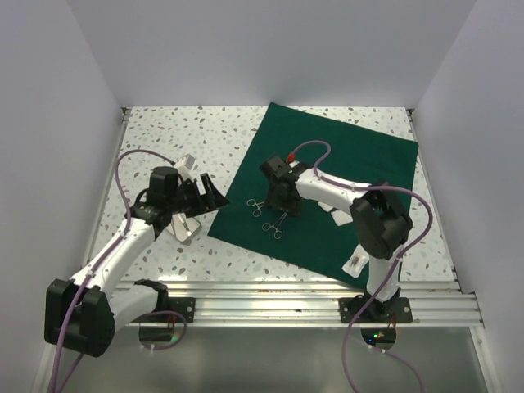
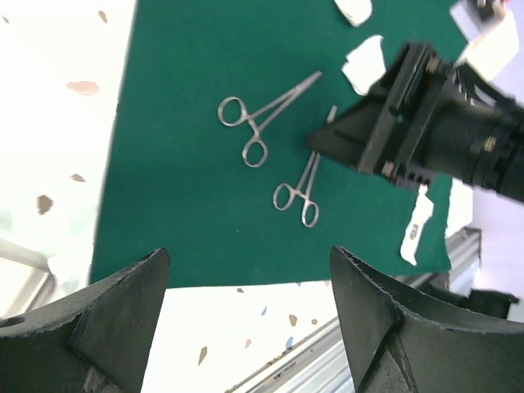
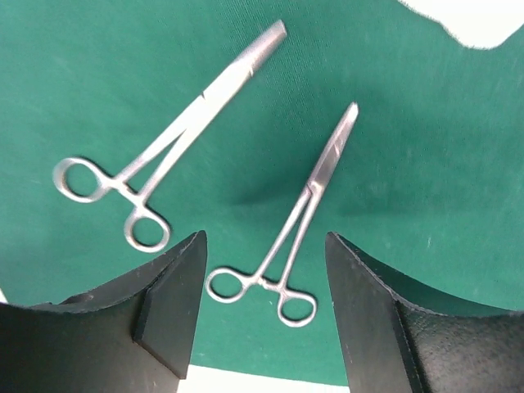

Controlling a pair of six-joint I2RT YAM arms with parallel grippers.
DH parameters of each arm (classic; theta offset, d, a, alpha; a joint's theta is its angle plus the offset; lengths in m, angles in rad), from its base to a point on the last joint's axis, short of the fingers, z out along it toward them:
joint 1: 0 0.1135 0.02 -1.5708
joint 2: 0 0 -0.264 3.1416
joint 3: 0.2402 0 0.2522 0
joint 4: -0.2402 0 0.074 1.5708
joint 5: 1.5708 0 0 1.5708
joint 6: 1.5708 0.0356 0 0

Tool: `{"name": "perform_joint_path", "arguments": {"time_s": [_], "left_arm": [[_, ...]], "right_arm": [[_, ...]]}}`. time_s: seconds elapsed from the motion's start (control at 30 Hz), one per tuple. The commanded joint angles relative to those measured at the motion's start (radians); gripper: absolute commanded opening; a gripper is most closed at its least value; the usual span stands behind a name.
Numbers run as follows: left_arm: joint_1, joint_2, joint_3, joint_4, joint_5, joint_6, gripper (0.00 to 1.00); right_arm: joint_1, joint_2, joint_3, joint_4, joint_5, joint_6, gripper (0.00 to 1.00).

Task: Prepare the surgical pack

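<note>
Closest to us in the right wrist view are the black fingers [image 3: 164, 319] of the right tool [image 3: 264, 246], spread apart and grasping nothing. On the cloth between them lie steel forceps [image 3: 303, 213], finger rings toward the tool and tips pointing away. A second forceps [image 3: 155, 155] lies just to the left, angled much the same way, and the two do not touch.

Both instruments rest on the dark green drape [image 1: 344, 172], which we see spread flat across the speckled table [image 1: 164, 139], near its left edge. White gauze pads [image 1: 337, 214] lie on the drape beside the right arm, and a white packet [image 1: 356, 264] sits near the drape's near corner.

The left tool [image 2: 248, 254] hangs over the table just off the drape's left edge, released wide and empty. Below it we make out a small steel tray [image 1: 187, 229] on the table, apart from the drape
</note>
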Motion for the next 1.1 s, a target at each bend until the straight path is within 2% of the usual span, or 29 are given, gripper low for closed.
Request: {"name": "perform_joint_path", "arguments": {"time_s": [0.0,0.23,0.53,1.07], "left_arm": [[-0.002,-0.025,0.043,-0.053,-0.104,0.009,0.83],[-0.002,-0.010,0.057,-0.058,-0.072,0.032,0.83],[-0.002,-0.008,0.049,-0.050,-0.032,0.052,0.82],[-0.002,0.019,0.032,-0.020,0.000,0.054,0.82]], "right_arm": [[0.034,0.024,0.033,-0.099,0.045,0.085,0.63],[0.054,0.071,0.068,-0.136,0.094,0.157,0.56],[0.046,0.090,0.118,-0.163,0.178,0.117,0.47],[-0.041,0.157,0.117,-0.125,0.120,0.048,0.36]]}}
